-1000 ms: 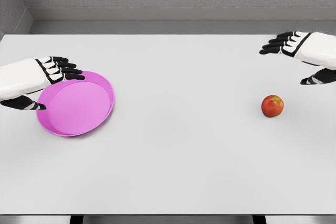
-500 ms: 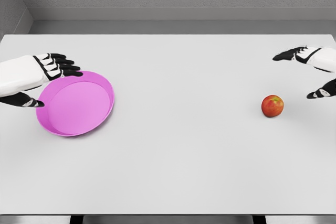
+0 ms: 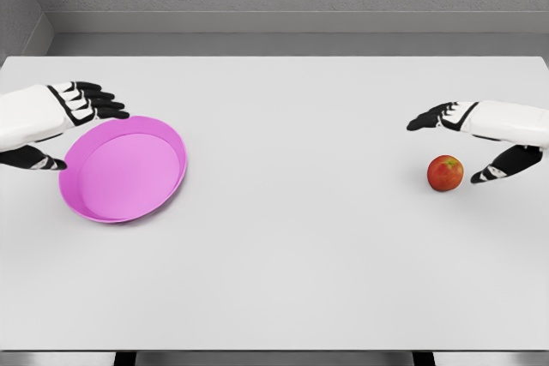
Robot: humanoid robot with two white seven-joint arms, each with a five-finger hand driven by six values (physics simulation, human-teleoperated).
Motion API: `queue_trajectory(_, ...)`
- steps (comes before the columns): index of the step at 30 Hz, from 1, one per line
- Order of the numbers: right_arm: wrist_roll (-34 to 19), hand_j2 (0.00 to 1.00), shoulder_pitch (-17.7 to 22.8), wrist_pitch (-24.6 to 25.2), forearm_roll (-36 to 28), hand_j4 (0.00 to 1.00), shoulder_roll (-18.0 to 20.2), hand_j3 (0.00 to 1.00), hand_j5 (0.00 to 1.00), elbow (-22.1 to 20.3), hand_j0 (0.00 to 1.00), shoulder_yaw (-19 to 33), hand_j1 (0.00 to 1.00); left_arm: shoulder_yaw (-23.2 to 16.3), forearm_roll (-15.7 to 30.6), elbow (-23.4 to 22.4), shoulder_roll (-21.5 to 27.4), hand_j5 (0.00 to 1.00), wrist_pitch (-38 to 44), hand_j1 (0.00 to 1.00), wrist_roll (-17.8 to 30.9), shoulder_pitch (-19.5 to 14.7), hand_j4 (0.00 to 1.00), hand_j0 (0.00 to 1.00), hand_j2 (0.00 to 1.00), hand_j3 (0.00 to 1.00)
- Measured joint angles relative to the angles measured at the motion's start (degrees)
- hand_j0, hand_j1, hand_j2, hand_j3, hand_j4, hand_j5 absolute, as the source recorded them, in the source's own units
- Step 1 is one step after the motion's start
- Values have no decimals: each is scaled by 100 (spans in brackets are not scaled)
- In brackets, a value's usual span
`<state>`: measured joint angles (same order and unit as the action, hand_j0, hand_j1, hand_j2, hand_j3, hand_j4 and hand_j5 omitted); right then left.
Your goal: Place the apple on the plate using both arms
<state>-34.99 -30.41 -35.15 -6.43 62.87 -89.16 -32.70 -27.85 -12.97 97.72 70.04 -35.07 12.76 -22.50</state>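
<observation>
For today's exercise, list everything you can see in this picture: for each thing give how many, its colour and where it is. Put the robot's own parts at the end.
table: one, white, fills most of the view
plate: one, pink, on the table at the left
apple: one, red with yellow patches, on the table at the right, far from the plate
wall: one, grey, behind the table
left hand: one, white with black fingers, open, at the plate's left rim
right hand: one, white with black fingers, open, fingers and thumb spread around the apple's right side, not gripping it
</observation>
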Motion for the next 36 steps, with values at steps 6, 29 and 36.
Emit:
queue_trajectory(6,-3,100,-9,-1,55,100,-219,100,100,38,100,-3,100,-49,-9,10,-26,100,0,100,10,-26,100,100,100,100)
queue_trajectory(29,-2,98,-35,2,78,98,-363,98,98,964,98,-514,98,-136,-14,24,-55,100,0,100,10,-70,100,100,100,100)
queue_trajectory(36,-2,98,-123,1,235,98,-605,98,98,1406,98,-648,98,-137,-20,11,-59,100,0,100,10,-79,100,100,100,100)
